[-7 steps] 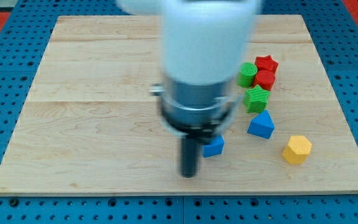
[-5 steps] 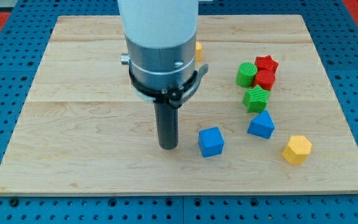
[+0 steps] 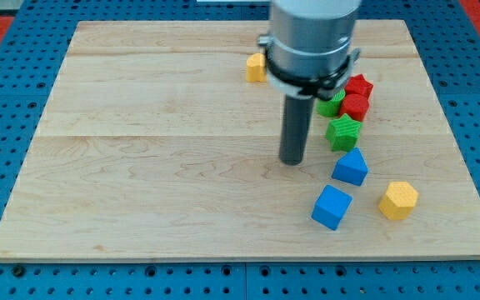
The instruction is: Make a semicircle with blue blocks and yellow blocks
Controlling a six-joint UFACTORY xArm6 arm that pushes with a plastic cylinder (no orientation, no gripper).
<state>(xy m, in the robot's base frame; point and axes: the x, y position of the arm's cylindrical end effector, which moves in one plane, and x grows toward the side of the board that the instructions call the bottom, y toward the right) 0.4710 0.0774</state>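
Observation:
My tip rests on the wooden board, left of the blue pointed block and up-left of the blue cube; it touches neither. The blue cube lies near the view's bottom, left of the yellow hexagonal block. A second yellow block sits near the view's top, partly hidden behind the arm.
A green star-shaped block stands just right of the rod. A green round block is partly hidden behind the arm. Two red blocks sit at the right. Blue pegboard surrounds the board.
The blue cube has slid right and down, now close to the yellow hexagonal block. My tip moved from the cube's left to the right and upward, beside the green star block.

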